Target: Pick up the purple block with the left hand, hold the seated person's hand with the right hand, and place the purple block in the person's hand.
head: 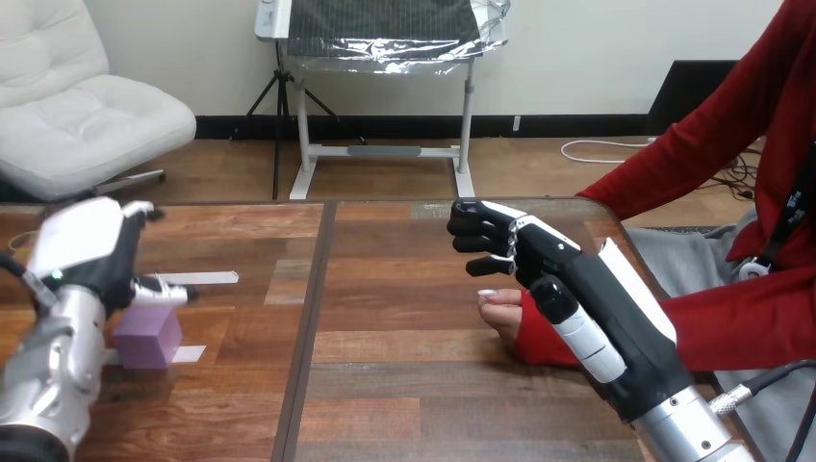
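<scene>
Wooden table (404,385) spans the view; over its right side the right hand (539,260) hangs with fingers loosely bent and empty, just above the person's hand (500,313), which rests on the boards unheld. At the left, the left hand (91,255) hovers part open, holding nothing, over the purple block (147,339) sitting on the table; picking up seems the step in hand, so next its fingers must lower and close round the block

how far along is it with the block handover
Nothing looks finished. In hand: the left hand is open right at the purple cube-shaped block, which sits on the wooden table; the right hand is over the person's hand, no grip visible. Left: lift, hold, place.
</scene>
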`<state>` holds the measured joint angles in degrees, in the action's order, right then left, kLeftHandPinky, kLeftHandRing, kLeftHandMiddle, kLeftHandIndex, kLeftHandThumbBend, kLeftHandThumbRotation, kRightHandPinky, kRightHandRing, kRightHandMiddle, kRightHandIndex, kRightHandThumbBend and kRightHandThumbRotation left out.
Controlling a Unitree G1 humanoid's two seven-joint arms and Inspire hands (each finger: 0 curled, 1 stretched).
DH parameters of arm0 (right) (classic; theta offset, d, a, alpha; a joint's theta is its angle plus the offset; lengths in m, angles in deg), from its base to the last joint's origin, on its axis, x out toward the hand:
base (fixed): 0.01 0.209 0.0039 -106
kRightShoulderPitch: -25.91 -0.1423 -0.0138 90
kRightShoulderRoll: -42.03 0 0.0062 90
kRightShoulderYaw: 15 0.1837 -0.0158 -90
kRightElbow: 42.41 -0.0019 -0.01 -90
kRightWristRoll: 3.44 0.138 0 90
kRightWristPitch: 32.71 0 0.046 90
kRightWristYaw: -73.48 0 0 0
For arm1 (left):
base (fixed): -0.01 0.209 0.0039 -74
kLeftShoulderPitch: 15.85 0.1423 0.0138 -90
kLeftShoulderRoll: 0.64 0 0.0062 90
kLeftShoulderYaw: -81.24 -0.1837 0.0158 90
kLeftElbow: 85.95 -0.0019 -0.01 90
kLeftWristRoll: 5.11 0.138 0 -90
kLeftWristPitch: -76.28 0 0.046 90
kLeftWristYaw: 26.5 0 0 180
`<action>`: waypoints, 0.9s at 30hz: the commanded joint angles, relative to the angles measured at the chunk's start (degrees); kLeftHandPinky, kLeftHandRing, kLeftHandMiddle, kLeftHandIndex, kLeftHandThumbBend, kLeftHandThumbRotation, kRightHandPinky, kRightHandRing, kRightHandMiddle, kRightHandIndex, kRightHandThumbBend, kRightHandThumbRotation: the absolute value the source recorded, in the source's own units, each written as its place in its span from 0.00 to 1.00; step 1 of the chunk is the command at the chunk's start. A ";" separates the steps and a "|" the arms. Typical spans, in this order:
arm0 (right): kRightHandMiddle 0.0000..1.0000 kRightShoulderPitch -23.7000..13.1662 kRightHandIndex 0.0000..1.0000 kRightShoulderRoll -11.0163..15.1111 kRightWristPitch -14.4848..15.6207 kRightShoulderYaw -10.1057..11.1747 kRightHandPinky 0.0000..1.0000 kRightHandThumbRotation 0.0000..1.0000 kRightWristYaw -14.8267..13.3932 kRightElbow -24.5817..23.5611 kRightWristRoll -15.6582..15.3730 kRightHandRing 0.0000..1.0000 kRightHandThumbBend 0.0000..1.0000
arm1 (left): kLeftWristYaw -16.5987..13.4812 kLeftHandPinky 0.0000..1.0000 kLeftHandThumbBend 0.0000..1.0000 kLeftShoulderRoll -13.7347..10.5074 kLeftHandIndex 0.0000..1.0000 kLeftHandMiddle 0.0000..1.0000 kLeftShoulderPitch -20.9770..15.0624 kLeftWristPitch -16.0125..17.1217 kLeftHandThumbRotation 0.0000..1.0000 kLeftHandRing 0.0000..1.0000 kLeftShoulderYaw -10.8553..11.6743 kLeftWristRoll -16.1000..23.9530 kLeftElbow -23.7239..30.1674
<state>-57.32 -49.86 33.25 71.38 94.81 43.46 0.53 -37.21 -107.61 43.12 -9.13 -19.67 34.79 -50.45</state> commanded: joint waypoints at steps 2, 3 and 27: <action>0.83 -1.48 0.83 0.91 0.18 0.92 0.75 1.00 0.03 -3.28 0.19 0.82 0.93 | -0.62 0.81 0.77 0.80 0.84 0.85 -6.24 -0.64 0.22 0.85 -1.35 -0.75 -1.77; 0.83 -1.46 0.83 0.93 0.18 0.93 0.75 1.00 0.02 -3.38 0.17 0.82 0.93 | -0.66 0.81 0.77 0.96 0.84 0.85 -6.40 -0.75 0.22 0.85 -1.39 -0.87 -2.24; 0.82 -1.40 0.83 1.07 0.60 0.97 0.74 1.00 0.01 -4.11 0.23 0.81 0.94 | -0.28 0.79 0.81 1.98 0.82 0.84 -7.69 -0.52 0.26 0.84 -3.46 -2.26 -6.93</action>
<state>-57.30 -49.67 33.62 71.39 94.83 42.88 0.54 -37.19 -105.56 40.67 -10.28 -22.27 33.37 -57.16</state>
